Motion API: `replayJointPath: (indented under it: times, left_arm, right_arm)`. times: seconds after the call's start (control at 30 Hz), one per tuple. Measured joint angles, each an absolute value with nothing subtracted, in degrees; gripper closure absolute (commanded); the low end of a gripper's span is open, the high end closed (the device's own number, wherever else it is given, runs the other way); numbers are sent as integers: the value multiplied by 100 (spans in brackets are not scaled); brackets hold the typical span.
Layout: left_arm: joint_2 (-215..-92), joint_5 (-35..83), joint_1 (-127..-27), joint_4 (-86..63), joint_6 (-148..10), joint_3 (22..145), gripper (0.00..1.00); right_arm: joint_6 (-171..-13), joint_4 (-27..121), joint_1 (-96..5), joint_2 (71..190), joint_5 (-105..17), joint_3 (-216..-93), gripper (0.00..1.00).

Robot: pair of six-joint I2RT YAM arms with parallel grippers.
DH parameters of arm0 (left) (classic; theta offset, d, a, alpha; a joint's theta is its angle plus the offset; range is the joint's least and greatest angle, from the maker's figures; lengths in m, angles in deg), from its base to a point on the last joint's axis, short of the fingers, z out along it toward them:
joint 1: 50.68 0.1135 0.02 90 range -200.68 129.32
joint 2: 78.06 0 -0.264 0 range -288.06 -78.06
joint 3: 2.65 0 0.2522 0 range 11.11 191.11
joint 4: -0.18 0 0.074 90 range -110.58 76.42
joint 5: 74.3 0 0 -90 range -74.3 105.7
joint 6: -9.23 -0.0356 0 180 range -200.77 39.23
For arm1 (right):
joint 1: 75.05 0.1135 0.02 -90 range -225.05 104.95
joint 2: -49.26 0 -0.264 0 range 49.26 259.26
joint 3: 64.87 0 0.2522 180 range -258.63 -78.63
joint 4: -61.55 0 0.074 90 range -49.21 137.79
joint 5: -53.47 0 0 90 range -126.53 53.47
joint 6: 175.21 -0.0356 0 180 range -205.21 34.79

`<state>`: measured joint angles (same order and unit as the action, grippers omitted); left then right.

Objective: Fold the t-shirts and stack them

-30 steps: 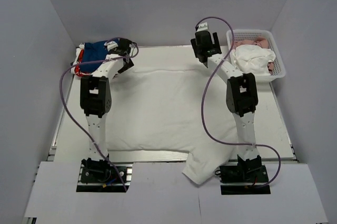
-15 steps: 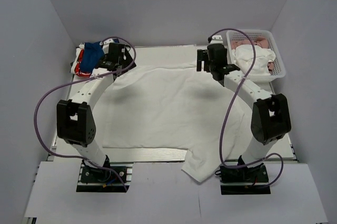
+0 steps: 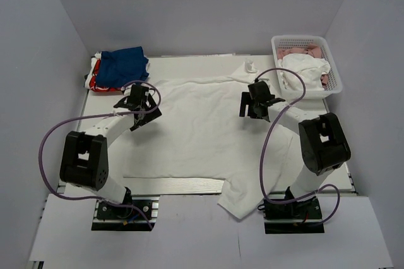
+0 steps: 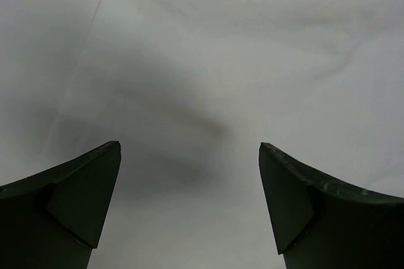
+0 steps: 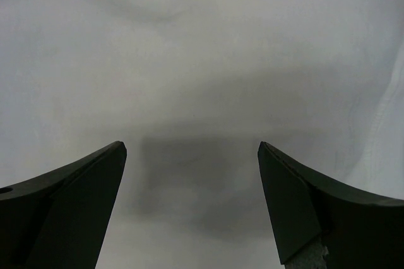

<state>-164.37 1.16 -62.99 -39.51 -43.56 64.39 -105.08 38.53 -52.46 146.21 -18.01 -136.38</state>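
On the table [image 3: 170,185] in the overhead view, a large white t-shirt [image 3: 202,130] lies spread nearly flat, one sleeve spilling over the near edge between the two arm bases, with no print visible on its upward face, which suggests it lies front-down for folding. The left gripper [image 3: 140,108] hangs over the shirt's far-left part and the right gripper [image 3: 255,101] over its far-right part, well apart from each other, a placing that likely lets both arms take hold of the wide cloth at once. In the far-left corner a blue shirt [image 3: 124,65] rests folded on top of a red shirt [image 3: 93,82], apparently the stack the white one is meant to join; a white basket [image 3: 302,37] at far right holds more crumpled cloth. From the left wrist, the left gripper [image 4: 189,149] shows its dark fingers [image 4: 69,199] spread wide, nothing between them, with the white t-shirt [image 4: 221,41] lying smooth beneath and a shadow under the gap hinting the tool is close to the cloth. From the right wrist, the right gripper [image 5: 191,147] is likewise spread and empty, its fingers [image 5: 303,206] framing plain cloth of the white t-shirt [image 5: 189,41] with a soft crease at the far side. Whether either fingertip touches the cloth cannot be told.
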Motion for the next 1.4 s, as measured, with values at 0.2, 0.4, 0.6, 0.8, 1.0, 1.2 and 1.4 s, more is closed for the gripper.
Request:
replayJointPath:
  times: [0.2, 0.4, 0.6, 0.8, 1.0, 1.2, 1.4]
  left_arm:
    - [-17492, -11, -6277, -3770, -4187, 6989, 0]
    - [-18253, -245, -6236, -3840, -4089, 7573, 0]
    - [-18382, -249, -6177, -3862, -4017, 7761, 0]
    - [-17960, -302, -6172, -4319, -3877, 7671, 0]
    - [-15729, -394, -6181, -5125, -3110, 6624, 0]
    - [-13785, -352, -6168, -6417, -2072, 4965, 0]
    - [-12688, -258, -6175, -7110, -1134, 4106, 0]
  right_arm:
    - [-10622, 3842, -5371, 15246, -1718, -13929, 10]
    - [-10685, 3893, -5480, 15753, -1718, -14456, 10]
    - [-10635, 3921, -5532, 15808, -1748, -14528, 10]
    - [-10552, 3451, -5478, 15401, -1645, -14513, 10]
    - [-10775, 3285, -5246, 13615, -1322, -13776, 10]
    - [-11000, 3440, -5255, 13102, -1252, -13680, 10]
    - [-11057, 4028, -5257, 12894, -1652, -13134, 10]
